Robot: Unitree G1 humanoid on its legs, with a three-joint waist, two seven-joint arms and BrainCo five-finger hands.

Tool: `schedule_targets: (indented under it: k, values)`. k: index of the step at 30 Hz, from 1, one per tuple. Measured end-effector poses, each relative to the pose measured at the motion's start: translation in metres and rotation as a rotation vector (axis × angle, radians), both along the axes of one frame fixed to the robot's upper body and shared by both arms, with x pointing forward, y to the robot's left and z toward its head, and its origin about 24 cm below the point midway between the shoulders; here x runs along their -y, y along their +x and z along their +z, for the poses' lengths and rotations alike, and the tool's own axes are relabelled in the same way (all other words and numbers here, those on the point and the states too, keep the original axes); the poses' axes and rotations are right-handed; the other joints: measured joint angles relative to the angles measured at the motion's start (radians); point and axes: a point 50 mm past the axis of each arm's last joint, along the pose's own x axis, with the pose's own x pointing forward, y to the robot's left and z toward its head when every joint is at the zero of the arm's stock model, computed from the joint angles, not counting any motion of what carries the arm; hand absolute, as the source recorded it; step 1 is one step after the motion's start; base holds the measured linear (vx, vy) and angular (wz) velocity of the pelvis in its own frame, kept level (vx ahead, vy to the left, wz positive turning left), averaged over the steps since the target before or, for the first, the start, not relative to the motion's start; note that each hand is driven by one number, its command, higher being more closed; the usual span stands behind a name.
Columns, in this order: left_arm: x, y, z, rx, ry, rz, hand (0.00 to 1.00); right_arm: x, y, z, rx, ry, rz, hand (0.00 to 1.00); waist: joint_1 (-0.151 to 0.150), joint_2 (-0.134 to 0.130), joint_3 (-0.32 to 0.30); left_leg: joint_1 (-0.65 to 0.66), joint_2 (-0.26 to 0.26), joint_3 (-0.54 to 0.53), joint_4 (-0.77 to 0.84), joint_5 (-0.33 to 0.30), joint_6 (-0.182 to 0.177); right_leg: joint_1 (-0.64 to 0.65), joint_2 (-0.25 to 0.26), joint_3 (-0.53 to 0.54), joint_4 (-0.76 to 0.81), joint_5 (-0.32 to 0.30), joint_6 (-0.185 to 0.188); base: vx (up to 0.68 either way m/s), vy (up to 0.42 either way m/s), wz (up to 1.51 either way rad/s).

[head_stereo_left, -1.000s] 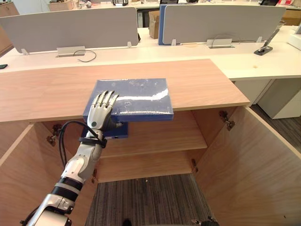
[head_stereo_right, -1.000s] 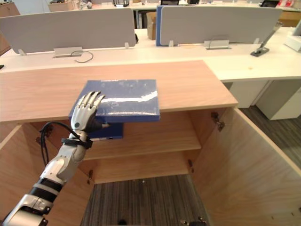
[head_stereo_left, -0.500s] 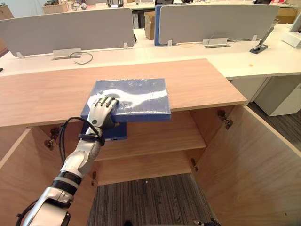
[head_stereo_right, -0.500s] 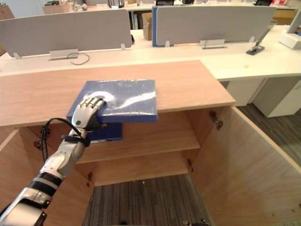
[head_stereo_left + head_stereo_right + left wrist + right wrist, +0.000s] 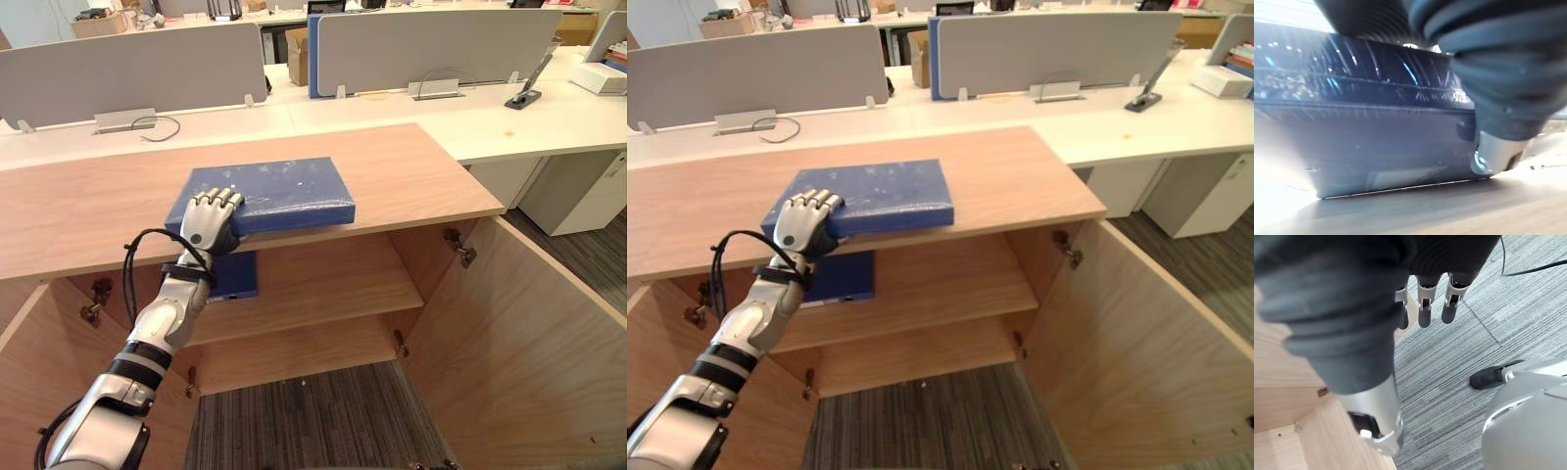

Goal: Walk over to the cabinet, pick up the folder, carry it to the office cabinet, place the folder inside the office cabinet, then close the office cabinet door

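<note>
Left hand (image 5: 209, 223), centre-left: fingers (image 5: 223, 202), flat earlier, now clamp corner of flat blue plastic folder (image 5: 289, 186); lift begun; right hand (image 5: 1426, 303) slack.

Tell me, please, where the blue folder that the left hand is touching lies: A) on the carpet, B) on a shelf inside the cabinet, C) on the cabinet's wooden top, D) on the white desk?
C: the blue folder lies tilted on the cabinet top, with the left hand curled over its near corner.
</note>
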Motion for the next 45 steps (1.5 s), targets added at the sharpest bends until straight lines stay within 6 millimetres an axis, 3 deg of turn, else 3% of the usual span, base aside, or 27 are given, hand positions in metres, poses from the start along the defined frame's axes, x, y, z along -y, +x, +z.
schedule_targets:
  k: [3,6,9,12,15,18,20,23,26,34,45]
  values:
    - [0.009,-0.01,0.006,0.04,-0.042,-0.035,1.0,0.0,-0.001,0.0,-0.003,0.0,-0.001,0.0,0.0,-0.003,0.001,0.0,-0.001,-0.001,0.0,-0.004,-0.001,0.001,0.0,-0.002,-0.001,-0.005,-0.01,0.0,0.0,0.0]
    - [0.036,-0.039,0.009,0.08,-0.22,-0.162,1.0,0.0,-0.006,-0.001,-0.018,0.002,-0.003,0.0,0.005,-0.006,0.0,0.0,-0.003,-0.002,-0.001,-0.012,0.0,0.002,-0.002,-0.004,0.003,-0.012,-0.024,0.0,0.0,0.0]
    - [0.064,-0.073,0.013,0.077,-0.485,-0.363,1.0,-0.001,-0.011,-0.002,-0.04,0.006,0.002,0.0,0.009,-0.011,-0.005,0.003,-0.003,-0.004,-0.001,-0.018,-0.001,0.003,-0.001,-0.004,0.012,-0.023,-0.042,0.01,0.003,0.01]
    - [0.077,-0.092,0.01,-0.005,-0.793,-0.496,1.0,-0.004,-0.013,-0.003,-0.05,0.009,0.031,0.0,0.01,-0.019,-0.013,0.012,0.0,-0.004,-0.001,-0.021,-0.004,0.006,0.002,-0.004,0.026,-0.034,-0.06,0.0,0.0,0.0]
    - [0.075,-0.098,0.006,-0.062,-0.955,-0.531,1.0,-0.007,-0.012,-0.003,-0.046,0.021,0.03,0.0,0.01,-0.019,-0.018,0.013,0.002,-0.003,-0.001,-0.022,-0.004,0.006,0.004,-0.004,0.027,-0.035,-0.06,0.0,0.0,0.0]
    - [0.065,-0.105,-0.006,-0.165,-1.291,-0.547,1.0,-0.01,-0.002,-0.001,0.003,0.039,0.022,0.0,0.02,-0.018,-0.026,0.007,0.012,0.01,-0.001,-0.022,-0.005,-0.017,0.008,0.021,0.043,-0.033,-0.057,-0.03,0.011,-0.14]
    - [0.059,-0.107,-0.015,-0.241,-1.549,-0.575,1.0,-0.014,0.014,0.004,0.084,0.051,0.016,0.0,0.025,-0.016,-0.043,-0.01,0.022,0.019,0.0,-0.019,-0.007,-0.044,0.015,0.032,0.05,-0.021,-0.038,-0.04,0.009,-0.21]
    - [0.051,-0.115,-0.032,-0.31,-1.874,-0.581,1.0,-0.013,0.054,0.031,0.342,0.048,-0.003,0.0,0.024,-0.025,-0.045,-0.036,0.035,0.02,0.005,-0.002,-0.009,-0.074,0.026,0.035,0.057,-0.006,-0.015,-0.06,-0.004,-0.03]
    - [0.044,-0.121,-0.042,-0.295,-1.986,-0.533,1.0,-0.008,0.081,0.057,0.535,0.012,-0.006,0.0,0.024,-0.029,-0.043,-0.037,0.046,0.015,0.005,0.01,-0.01,-0.088,0.033,0.033,0.082,-0.004,-0.013,-0.09,-0.013,0.01]
    - [0.037,-0.122,-0.035,-0.226,-1.996,-0.564,1.0,-0.004,0.108,0.09,0.703,-0.069,-0.018,0.0,0.034,-0.024,-0.016,-0.057,0.047,-0.029,-0.001,0.021,-0.008,-0.105,0.043,0.029,0.08,-0.002,0.014,-0.15,0.001,0.02]
    - [0.029,-0.118,-0.031,-0.201,-1.964,-0.565,1.0,-0.006,0.164,0.197,1.21,-0.12,0.101,0.0,0.033,-0.026,-0.014,-0.067,0.046,-0.033,0.005,0.044,-0.008,-0.101,0.045,0.03,0.047,0.032,0.02,0.01,0.002,-0.01]
